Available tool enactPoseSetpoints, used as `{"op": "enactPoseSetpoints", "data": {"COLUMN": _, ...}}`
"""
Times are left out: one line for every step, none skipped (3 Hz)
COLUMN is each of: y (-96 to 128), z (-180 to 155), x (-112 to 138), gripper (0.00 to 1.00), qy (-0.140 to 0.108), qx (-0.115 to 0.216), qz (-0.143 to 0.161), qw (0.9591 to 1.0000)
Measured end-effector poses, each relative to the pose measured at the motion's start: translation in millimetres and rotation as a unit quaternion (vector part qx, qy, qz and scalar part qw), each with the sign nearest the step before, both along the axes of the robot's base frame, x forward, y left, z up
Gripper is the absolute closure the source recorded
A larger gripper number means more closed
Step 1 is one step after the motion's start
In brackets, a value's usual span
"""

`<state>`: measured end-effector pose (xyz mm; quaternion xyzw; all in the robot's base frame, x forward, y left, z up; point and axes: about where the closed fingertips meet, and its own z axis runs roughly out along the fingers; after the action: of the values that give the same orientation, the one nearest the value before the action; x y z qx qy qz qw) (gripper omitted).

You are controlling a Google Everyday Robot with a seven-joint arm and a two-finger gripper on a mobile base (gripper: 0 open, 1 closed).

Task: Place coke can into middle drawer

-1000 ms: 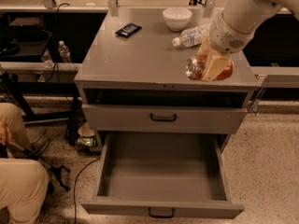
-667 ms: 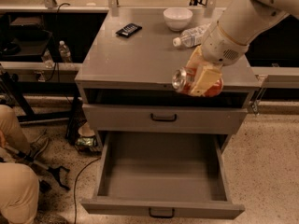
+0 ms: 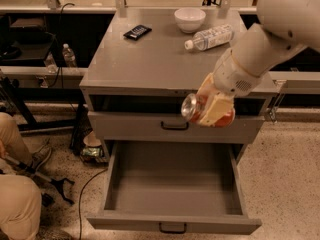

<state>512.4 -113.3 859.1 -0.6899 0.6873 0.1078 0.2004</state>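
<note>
The small red aluminium coke can (image 3: pixel 190 107) lies on its side, clamped in the gripper (image 3: pixel 209 112), silver end pointing left. Below the gripper, well apart, the wide grey metal middle drawer (image 3: pixel 175 186) stands pulled open.

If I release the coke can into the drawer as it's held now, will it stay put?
Probably rolls: the gripper, in front of the cabinet, holds the coke can on its side, and the floor of the middle drawer looks flat. Likely light and thin-walled, so dropping may dent it.
</note>
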Motion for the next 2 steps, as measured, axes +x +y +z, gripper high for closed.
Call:
{"op": "enactPoseSetpoints", "data": {"y": 14.9, "z": -47.7, "x": -30.5, "gripper": 1.00, "qy": 0.023, "qx": 0.036, "qz": -0.023, "qw": 0.9988}}
{"op": "enactPoseSetpoints", "data": {"y": 26.9, "z": -109.5, "x": -60.7, "gripper": 1.00, "qy": 0.037, "qx": 0.060, "qz": -0.043, "qw": 0.9966}}
